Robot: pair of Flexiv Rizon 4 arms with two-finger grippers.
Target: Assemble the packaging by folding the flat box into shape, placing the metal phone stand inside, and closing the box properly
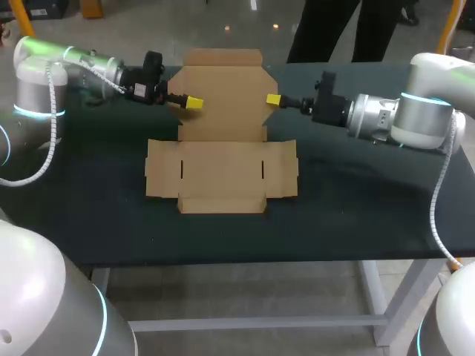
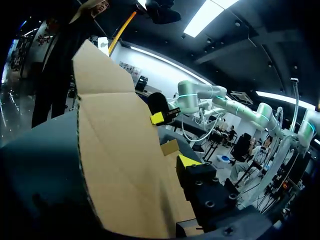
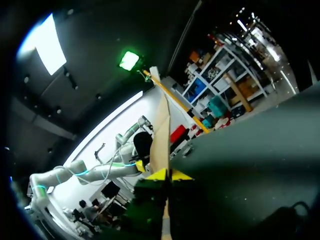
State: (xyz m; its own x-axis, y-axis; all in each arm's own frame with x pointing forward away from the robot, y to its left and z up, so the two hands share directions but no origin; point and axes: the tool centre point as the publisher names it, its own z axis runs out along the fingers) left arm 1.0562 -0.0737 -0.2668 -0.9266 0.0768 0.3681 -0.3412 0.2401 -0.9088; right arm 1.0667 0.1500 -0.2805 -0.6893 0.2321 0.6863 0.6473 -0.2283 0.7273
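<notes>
Robotics lab or test cell, not a home or shop. Two pale grey industrial robot arms, the left arm (image 1: 44, 70) and the right arm (image 1: 423, 111), had glowing teal joint rings and exposed cabling. They flanked a dark work table (image 1: 89, 222) on a bare metal frame (image 1: 375, 297). An unfolded cardboard box (image 1: 223, 167) was on the table, its far panel raised.

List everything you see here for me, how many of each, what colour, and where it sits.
box: one, brown cardboard, unfolded in the middle of the table, its far panel raised
table: one, dark top, under the box
left gripper: one, yellow tips, at the left edge of the box's far panel
right gripper: one, yellow tips, at the right edge of the same panel, shut on the cardboard edge
</notes>
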